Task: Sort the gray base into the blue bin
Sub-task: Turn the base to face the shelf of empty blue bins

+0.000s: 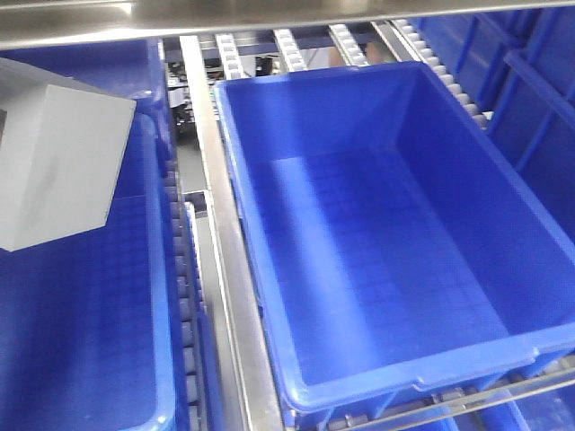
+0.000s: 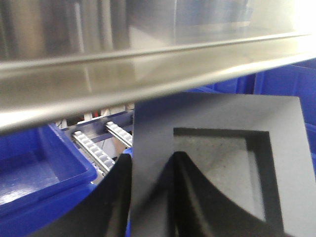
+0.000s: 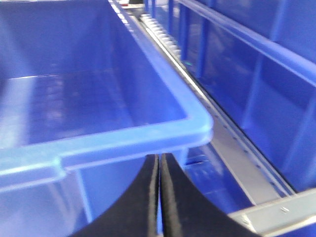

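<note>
1. At the left wrist, the gray base point(image 2: 217, 114) filled the lower right of the view; it was matte, with a grainy floor in its shallow square recess; the left gripper point(image 2: 153, 165) pinched one wall, with one black finger inside the recess and one outside; only this view showed the grip
2. Seen from the front, the block hung tilted over a neighbouring blue tub point(image 1: 90, 341), left of the blue bin point(image 1: 235, 180) and apart from it; the bin had a grid-textured floor and a rounded rim
3. At the right wrist, the right gripper point(image 3: 159, 168) was pressed together on nothing, near the bin's corner
</note>
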Controlling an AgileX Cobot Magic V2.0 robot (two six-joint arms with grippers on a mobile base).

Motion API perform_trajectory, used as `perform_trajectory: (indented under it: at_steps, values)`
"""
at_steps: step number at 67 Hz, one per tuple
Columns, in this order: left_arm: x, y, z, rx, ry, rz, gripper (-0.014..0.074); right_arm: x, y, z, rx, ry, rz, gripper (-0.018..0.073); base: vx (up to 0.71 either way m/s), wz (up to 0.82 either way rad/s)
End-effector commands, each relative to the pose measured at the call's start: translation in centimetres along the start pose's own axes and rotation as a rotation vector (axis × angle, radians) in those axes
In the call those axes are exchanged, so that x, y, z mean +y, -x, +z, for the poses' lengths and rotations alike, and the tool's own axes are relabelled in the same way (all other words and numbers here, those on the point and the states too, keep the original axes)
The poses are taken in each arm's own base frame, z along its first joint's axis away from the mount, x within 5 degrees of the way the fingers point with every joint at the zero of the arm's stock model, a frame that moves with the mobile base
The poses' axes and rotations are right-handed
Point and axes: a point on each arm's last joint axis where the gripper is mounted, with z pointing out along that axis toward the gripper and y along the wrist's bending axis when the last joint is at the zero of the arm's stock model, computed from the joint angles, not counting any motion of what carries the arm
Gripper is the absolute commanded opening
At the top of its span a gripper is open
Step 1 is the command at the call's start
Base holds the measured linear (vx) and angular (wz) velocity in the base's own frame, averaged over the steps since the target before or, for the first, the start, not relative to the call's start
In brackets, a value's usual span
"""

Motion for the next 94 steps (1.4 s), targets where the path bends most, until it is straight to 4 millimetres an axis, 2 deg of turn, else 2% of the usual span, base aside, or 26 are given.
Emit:
perform_trajectory:
  at_steps: [1, 94]
  values:
    - [-0.25, 2.04, -0.21, -0.137, -0.028, -0.024, -0.0006, -0.01, 0.64, 0.01, -0.071, -0.002, -0.018, -0.0005, 0.02, 0.14]
    - [-0.25, 2.04, -0.21, -0.137, -0.028, -0.024, -0.0006, -0.01, 0.64, 0.01, -0.071, -0.002, -0.018, -0.0005, 0.00, 0.15]
